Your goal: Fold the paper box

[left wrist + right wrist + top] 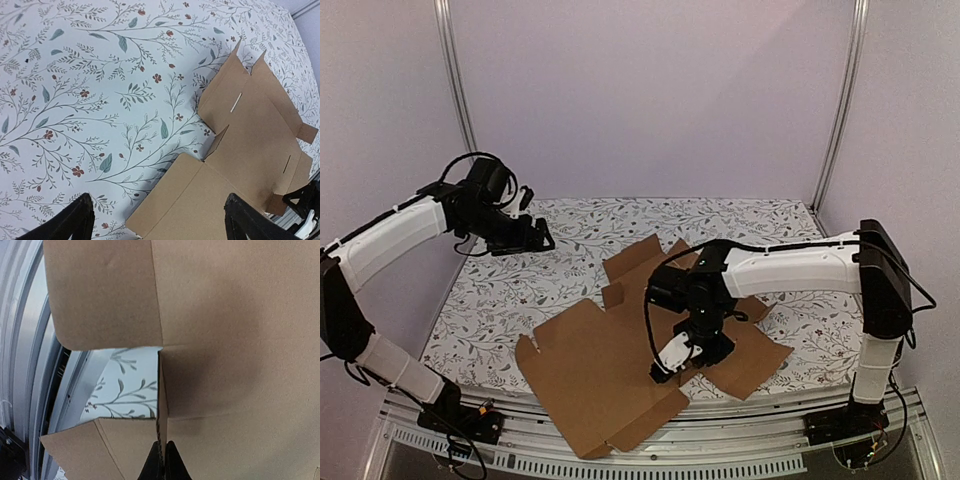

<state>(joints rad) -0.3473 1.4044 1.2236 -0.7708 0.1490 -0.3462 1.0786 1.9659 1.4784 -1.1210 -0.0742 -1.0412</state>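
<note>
The paper box [590,370] lies unfolded on the floral cloth, a large brown cardboard sheet reaching the table's near edge. Its flaps and slits also show in the left wrist view [250,145]. My right gripper [672,368] points down over the sheet's near right part. In the right wrist view it [164,460] is shut on the thin edge of an upturned cardboard flap [162,405], with the rest of the sheet [225,315] beyond. My left gripper [542,240] hangs above the cloth at the back left, open and holding nothing [159,202], apart from the box.
The floral tablecloth [520,290] covers the table. A slotted metal rail [620,455] runs along the near edge, also seen beside the cardboard [30,365]. Metal frame posts [455,80] stand at the back corners against plain walls.
</note>
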